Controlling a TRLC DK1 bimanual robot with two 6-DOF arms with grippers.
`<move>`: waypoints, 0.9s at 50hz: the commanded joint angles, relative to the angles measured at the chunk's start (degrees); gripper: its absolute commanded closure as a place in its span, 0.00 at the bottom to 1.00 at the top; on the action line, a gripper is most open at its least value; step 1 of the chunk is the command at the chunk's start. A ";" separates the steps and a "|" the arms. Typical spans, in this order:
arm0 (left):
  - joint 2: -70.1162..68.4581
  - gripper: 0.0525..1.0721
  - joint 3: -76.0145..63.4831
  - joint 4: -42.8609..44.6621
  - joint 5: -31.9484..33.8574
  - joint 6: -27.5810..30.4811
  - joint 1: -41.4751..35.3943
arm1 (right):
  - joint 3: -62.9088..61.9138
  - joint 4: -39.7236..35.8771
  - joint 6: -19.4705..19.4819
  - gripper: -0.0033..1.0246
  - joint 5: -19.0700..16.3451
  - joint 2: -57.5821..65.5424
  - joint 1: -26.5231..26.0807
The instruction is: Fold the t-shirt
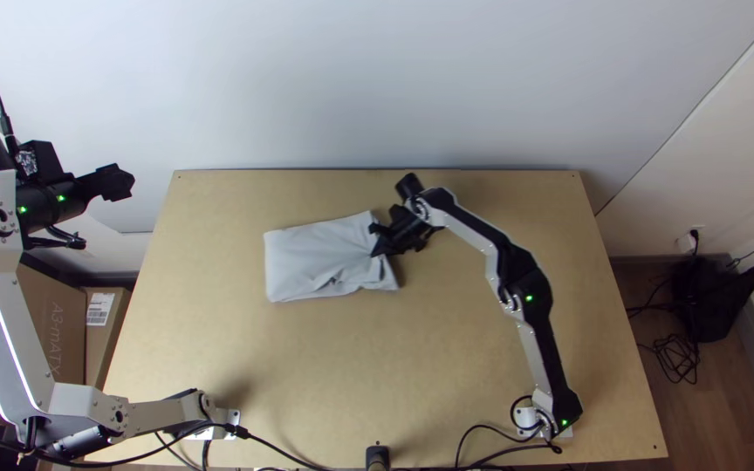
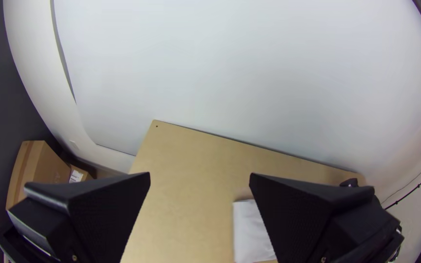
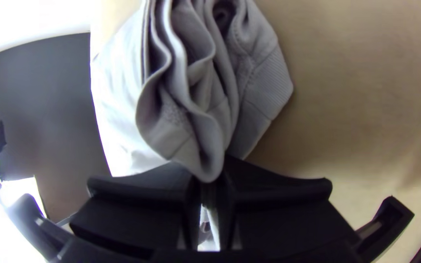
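A light-grey cloth t-shirt (image 1: 316, 257) lies folded into a rough rectangle on the light wooden desk (image 1: 447, 366), one end bunched in the wide, flat black R claw (image 1: 386, 240), clenched on layered edges. The wide, flat black L claw (image 2: 200, 180) hangs off the desk's left side, fingers spread, nothing between them. Main risk, by the look of the stack: an outer layer slips & the fold opens, b/c the pinch takes only a small part of that end; whether every layer is caught is hard to tell. A pull w/ one claw alone could also skew the rectangle or deepen its creases, b/c nothing pins the far end. Letting go w/ layers uneven might leave a lump. The count: 1 t-shirt, 1 desk, 2 claws (1 on cloth, 1 free), plus at least 2 brown cardboard boxes (image 1: 58, 349) beside the desk.
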 commanded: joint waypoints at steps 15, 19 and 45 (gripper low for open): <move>0.87 0.04 2.52 -0.34 0.85 0.72 -0.28 | -9.48 0.59 -9.38 0.97 1.58 -7.60 -26.14; 0.87 0.04 2.52 -0.34 0.85 0.72 -0.37 | -8.51 0.76 -9.11 0.97 1.58 -7.51 -31.76; 0.69 0.04 2.87 -0.43 0.85 0.72 -1.16 | -8.60 2.70 -11.66 0.97 1.67 -6.72 -59.97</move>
